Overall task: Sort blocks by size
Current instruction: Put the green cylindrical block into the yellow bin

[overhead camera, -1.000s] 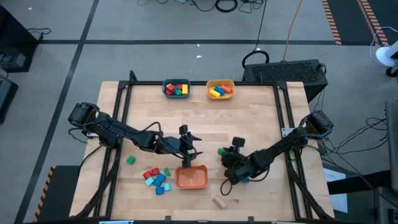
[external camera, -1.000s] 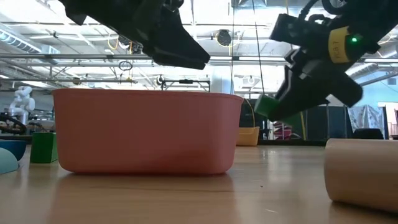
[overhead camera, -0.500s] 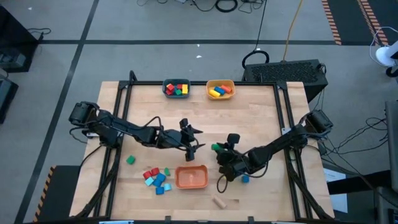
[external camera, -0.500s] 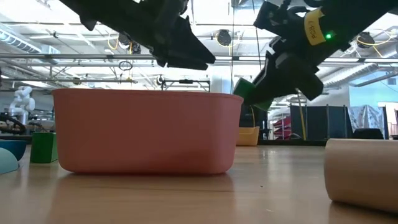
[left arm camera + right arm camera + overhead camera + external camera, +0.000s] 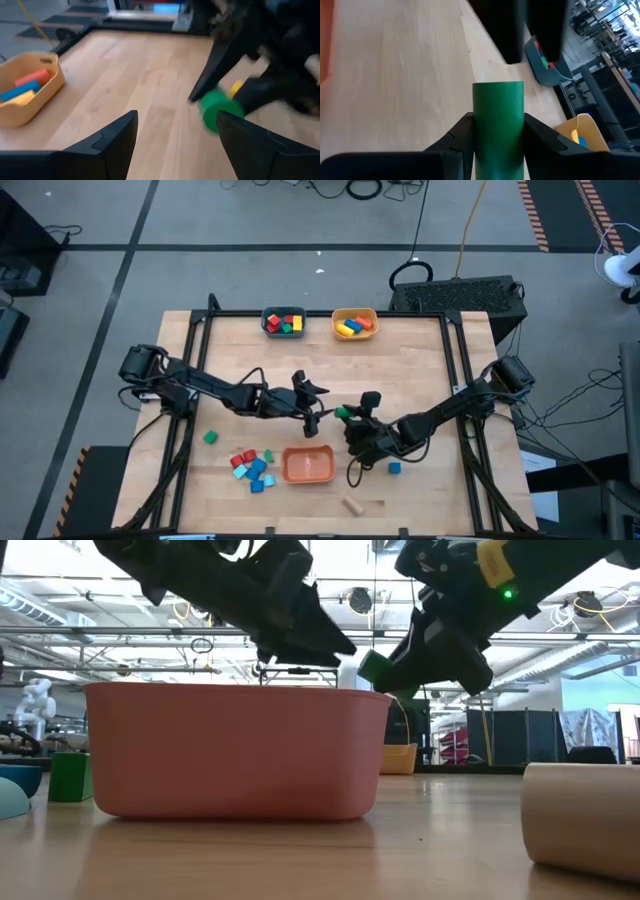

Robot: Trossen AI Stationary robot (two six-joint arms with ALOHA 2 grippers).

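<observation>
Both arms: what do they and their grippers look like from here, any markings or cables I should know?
Both arms are dark, slim and jointed. The left gripper and right gripper each carry two black, wedge-shaped fingers. In the low view the right arm shows a yellow label band and a small lit green light. Thin black cables loop off the arms onto the table.

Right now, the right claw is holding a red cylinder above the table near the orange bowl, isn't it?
Not quite: the cylinder in the right claw is green, not red, as the right wrist view shows. It is indeed held above the table near the orange bowl.
</observation>
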